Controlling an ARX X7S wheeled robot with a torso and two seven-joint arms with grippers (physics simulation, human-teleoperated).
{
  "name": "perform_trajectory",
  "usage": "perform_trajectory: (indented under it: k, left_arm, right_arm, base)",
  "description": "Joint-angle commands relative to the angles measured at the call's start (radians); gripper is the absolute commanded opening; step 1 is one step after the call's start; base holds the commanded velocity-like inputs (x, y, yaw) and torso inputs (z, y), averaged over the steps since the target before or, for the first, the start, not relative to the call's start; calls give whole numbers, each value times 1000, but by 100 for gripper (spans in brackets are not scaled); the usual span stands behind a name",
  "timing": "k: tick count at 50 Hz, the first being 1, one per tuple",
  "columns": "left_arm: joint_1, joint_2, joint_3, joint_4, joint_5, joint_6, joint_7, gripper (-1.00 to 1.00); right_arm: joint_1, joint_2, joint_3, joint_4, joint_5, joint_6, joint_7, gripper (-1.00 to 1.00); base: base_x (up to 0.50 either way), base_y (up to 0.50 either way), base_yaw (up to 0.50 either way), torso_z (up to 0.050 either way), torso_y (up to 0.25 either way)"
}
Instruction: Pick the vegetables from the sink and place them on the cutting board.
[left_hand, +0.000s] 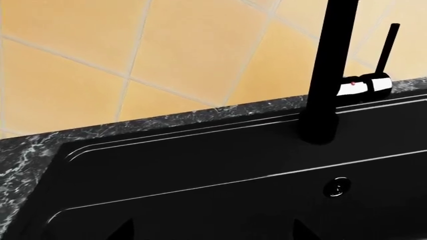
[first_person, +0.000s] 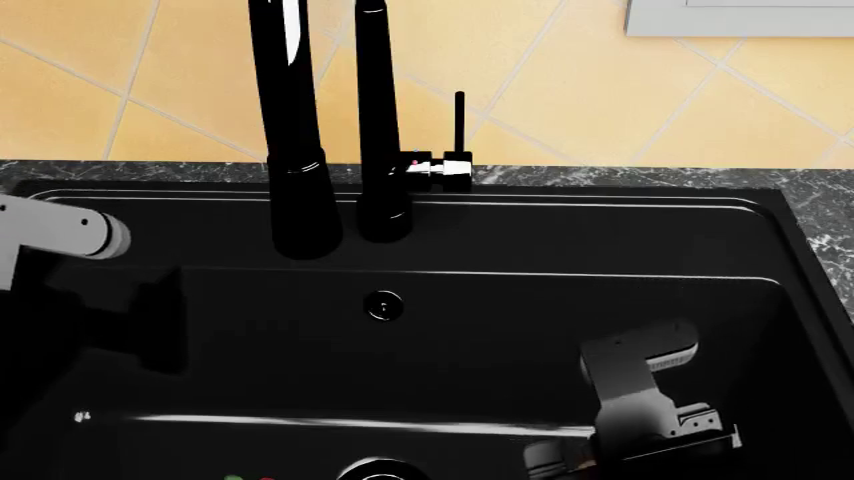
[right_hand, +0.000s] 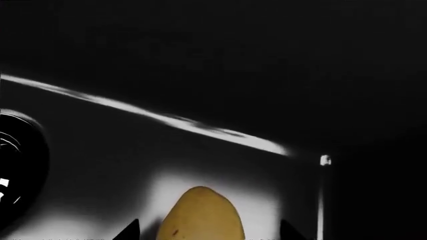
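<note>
The black sink (first_person: 561, 240) fills the head view, with its tall black faucet (first_person: 380, 120) at the back. In the right wrist view the yellowish-tan potato (right_hand: 200, 212) lies on the sink floor between the spread fingertips of my right gripper (right_hand: 210, 232), which is open with a gap on each side. My right arm (first_person: 641, 385) reaches down into the basin. My left gripper (left_hand: 213, 232) is open and empty, facing the sink's back wall (left_hand: 220, 165). A sliver of red and green, the bell pepper (first_person: 247, 478), shows at the head view's bottom edge. The cutting board is out of view.
The round drain (first_person: 380, 470) lies at the front of the basin and also shows in the right wrist view (right_hand: 20, 170). An overflow hole (first_person: 384, 305) sits in the back wall. A black faucet lever (first_person: 447, 165) stands beside the faucet. My left arm (first_person: 60, 230) hangs over the sink's left side.
</note>
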Motion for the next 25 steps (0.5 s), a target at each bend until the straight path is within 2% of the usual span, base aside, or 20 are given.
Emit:
perform_trajectory:
  k: [1,6,10,17,25]
  left_arm:
    - [-1,30,35,-46,22,33,-11,100]
    - [1,27,34,-41,19,33,-11,100]
    - [25,-5,6,5,-6,10,-4,100]
    - [41,-25,-11,25,-21,2,0,100]
    - [3,12,35,-40,11,28,-10,100]
  right_arm:
    - [46,-46,-27,258,-23,-150,-55,100]
    - [69,-74,-38,396,-33,-228,-85,100]
    - [129,-115,-46,588,-50,-332,-111,100]
    - [119,-121,-21,602,-67,-304,-131,100]
    - [112,-122,34,603,-105,-307,-144,100]
  base:
    - [0,0,0,0,0]
    - [0,0,0,0,0]
    - [0,0,0,0,0]
    - [0,0,0,0,0]
    - [0,0,0,0,0]
